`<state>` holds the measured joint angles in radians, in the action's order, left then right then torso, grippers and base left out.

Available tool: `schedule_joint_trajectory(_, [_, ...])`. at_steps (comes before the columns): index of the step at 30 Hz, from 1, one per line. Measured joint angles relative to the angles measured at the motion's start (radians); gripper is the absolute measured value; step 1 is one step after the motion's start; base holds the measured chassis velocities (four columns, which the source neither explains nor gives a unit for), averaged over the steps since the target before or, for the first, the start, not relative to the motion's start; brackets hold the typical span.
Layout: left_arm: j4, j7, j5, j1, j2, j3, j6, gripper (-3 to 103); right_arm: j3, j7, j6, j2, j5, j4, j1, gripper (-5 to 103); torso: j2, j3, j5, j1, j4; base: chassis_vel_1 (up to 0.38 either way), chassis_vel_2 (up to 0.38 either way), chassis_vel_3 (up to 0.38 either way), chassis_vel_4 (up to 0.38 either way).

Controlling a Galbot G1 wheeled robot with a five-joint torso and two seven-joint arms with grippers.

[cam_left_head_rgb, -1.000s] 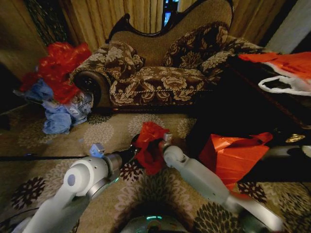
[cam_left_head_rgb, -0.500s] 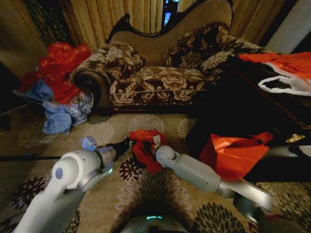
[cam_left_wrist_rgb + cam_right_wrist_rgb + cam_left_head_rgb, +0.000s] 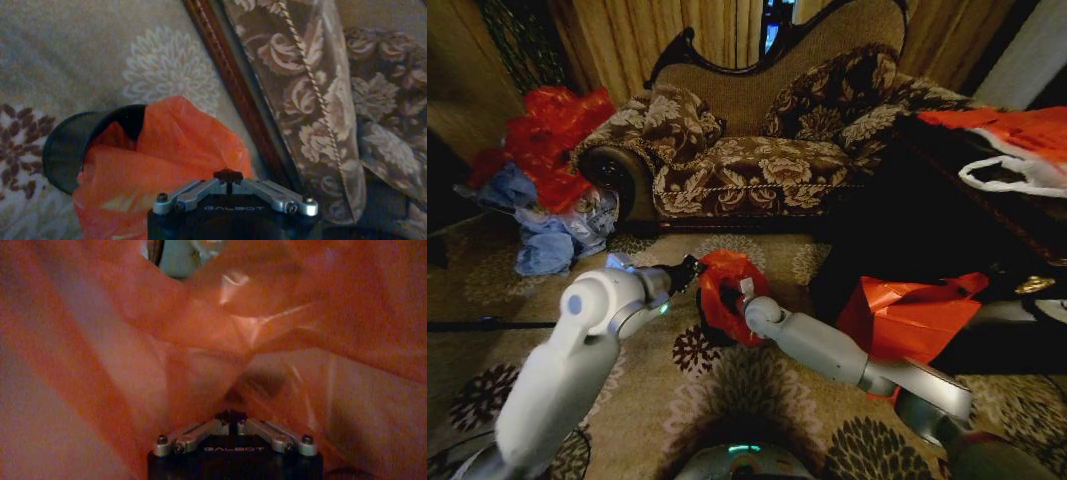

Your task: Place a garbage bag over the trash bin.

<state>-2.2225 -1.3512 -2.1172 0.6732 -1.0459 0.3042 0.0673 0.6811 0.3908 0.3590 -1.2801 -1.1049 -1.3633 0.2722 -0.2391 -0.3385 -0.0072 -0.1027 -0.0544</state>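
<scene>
Where the carpet (image 3: 727,390) meets the sofa (image 3: 757,150), both grippers, left (image 3: 695,270) and right (image 3: 739,292), flank the garbage bag (image 3: 727,295) draped on the trash bin (image 3: 704,325). Left wrist: bag covers part of the rim. Right wrist: red plastic everywhere. Whether either gripper's fingers are apart or together, I cannot tell.

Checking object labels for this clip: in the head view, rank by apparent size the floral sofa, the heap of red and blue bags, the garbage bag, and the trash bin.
1. Floral sofa, by far the largest.
2. Heap of red and blue bags.
3. Garbage bag, held between the left gripper and right gripper.
4. Trash bin, mostly hidden by the bag, so its rank is unsure.
</scene>
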Motion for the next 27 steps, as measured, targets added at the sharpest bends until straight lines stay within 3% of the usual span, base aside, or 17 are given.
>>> schedule_joint_trajectory(5, [0.118, -0.001, 0.038, -0.089, -0.052, -0.034, 0.001, 0, -0.018, -0.035, 0.069, -0.047, -0.013, 0.042, -0.006, 0, 0.000, 0.000, 0.0001, 0.000, 0.0000, 0.000, 0.000, 0.000, 0.000])
schedule_joint_trajectory(14, [0.250, 0.024, 0.111, -0.183, -0.132, -0.075, 0.006, 0, -0.060, -0.110, 0.094, -0.116, -0.002, 0.163, -0.001, 0, 0.000, 0.000, 0.0001, 0.000, -0.0002, 0.000, 0.000, 0.000, 0.000])
schedule_joint_trajectory(27, [0.337, 0.126, 0.185, -0.121, -0.171, -0.073, 0.059, 0, -0.056, -0.116, 0.140, -0.194, 0.025, 0.301, -0.005, 0, 0.000, 0.000, -0.0001, 0.000, 0.0002, 0.000, 0.000, 0.000, 0.000])
